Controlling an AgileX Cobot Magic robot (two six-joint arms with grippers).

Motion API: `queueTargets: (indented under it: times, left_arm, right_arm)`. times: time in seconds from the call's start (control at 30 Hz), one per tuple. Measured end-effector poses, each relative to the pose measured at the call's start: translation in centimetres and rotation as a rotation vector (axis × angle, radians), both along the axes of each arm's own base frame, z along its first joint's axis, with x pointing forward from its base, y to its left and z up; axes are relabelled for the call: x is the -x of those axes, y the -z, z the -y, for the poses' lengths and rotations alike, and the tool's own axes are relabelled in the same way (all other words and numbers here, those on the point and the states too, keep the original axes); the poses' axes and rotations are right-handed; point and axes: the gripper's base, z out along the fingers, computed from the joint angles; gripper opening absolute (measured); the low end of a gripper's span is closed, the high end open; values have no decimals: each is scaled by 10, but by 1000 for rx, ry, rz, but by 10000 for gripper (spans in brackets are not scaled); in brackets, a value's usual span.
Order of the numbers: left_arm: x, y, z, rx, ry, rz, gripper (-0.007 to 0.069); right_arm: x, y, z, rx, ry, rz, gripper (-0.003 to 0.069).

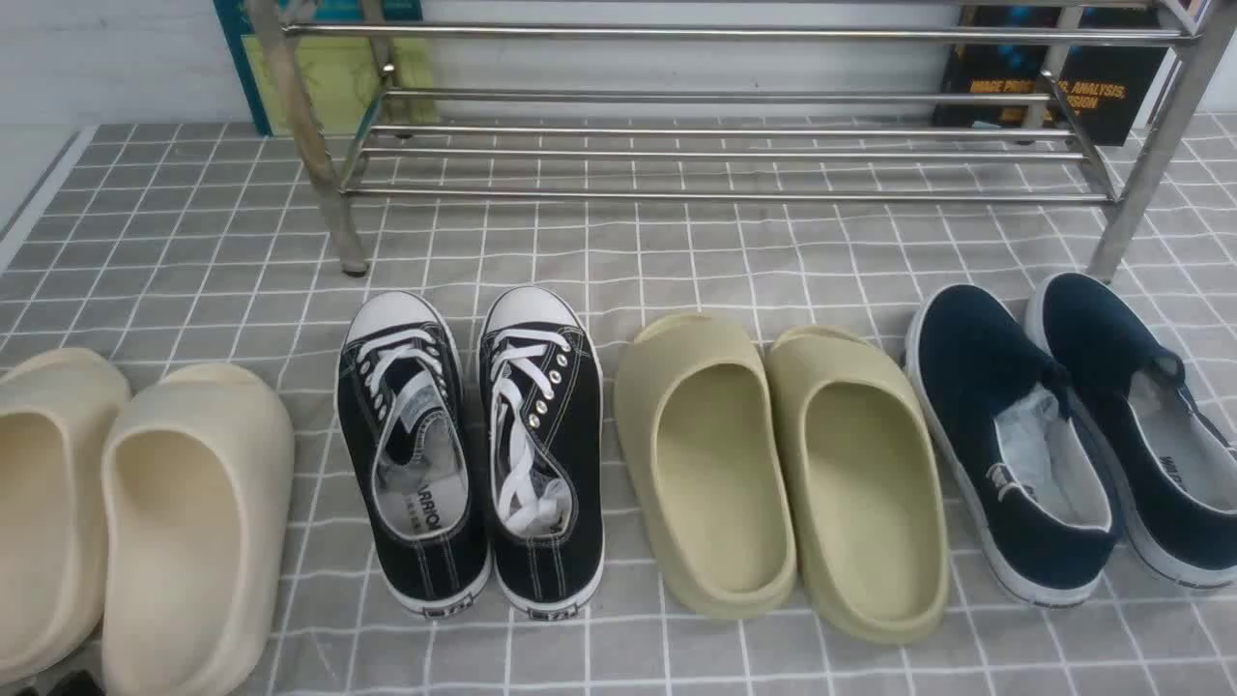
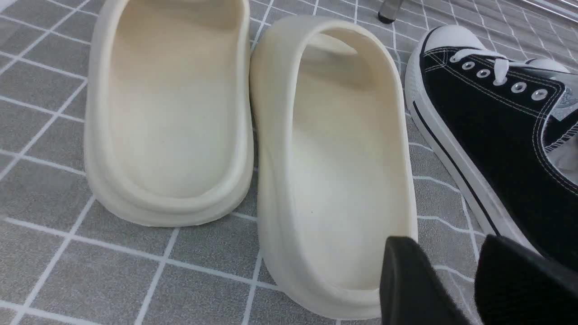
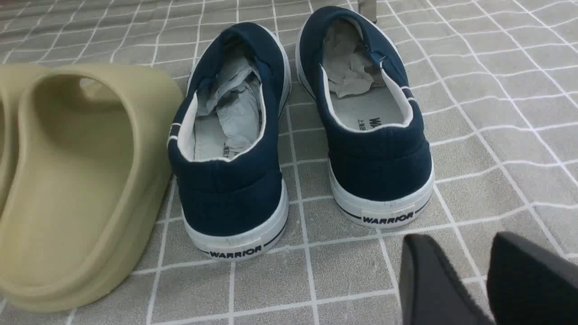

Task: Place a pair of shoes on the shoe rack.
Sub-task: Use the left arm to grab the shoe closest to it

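Rack [image 1: 715,33]: shiny metal tubes. Sneakers [image 1: 471,454]: black canvas, white rubber toe caps. Cream slides [image 1: 145,522] and olive slides [image 1: 783,474]: smooth matt foam. Slip-ons [image 1: 966,387]: navy cloth, paper-stuffed. Bench [image 1: 193,242]: grey checked cloth.

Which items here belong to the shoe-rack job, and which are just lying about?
Job: black lace-up sneakers; shoe rack.
Lying about: cream slides; olive slides; navy slip-ons; teal book; black book.

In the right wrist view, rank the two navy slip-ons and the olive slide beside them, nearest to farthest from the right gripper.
1. Outer navy slip-on, on the robot's right, heel just ahead of the right gripper.
2. Inner navy slip-on, beside it.
3. Olive slide, farthest toward the robot's left.
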Motion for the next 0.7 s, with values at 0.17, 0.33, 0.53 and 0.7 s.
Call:
queueTargets:
  times: [0.17, 0.33, 0.53, 0.7]
  left_arm:
    - [0, 0, 0, 0, 0, 0, 239]
    - [0, 0, 0, 0, 0, 0, 239]
    - [0, 0, 0, -3, 0, 0, 239]
    - [0, 0, -2, -61, -4, 2, 239]
  right_arm:
    - [0, 0, 0, 0, 0, 0, 239]
    - [0, 0, 0, 0, 0, 0, 239]
    - [0, 0, 0, 0, 0, 0, 239]
    - [0, 0, 0, 0, 0, 0, 239]
